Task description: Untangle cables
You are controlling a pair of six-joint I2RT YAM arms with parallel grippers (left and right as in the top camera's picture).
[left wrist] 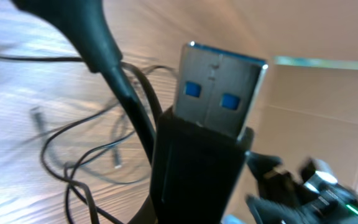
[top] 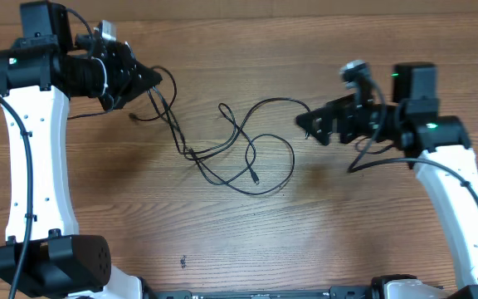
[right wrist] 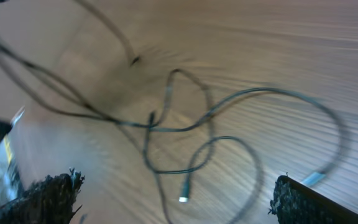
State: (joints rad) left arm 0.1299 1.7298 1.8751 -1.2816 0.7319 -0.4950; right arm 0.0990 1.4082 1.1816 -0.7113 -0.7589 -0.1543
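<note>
The wooden worktop (top: 347,241) fills the overhead view, with the left arm (top: 33,158) down the left edge and the right arm (top: 463,199) at the right edge. The cables (top: 247,154) lie in loose, crossing loops at the centre of the frame. Some strands rise to the upper left into the left fingers (top: 143,79), which are closed on them. The left wrist view shows a silvery USB plug (left wrist: 219,87) upright, close to the lens. The right fingers (right wrist: 42,199) are spread wide with nothing between them, just right of the loops. A small plug end (top: 256,177) lies inside the lower loop.
</note>
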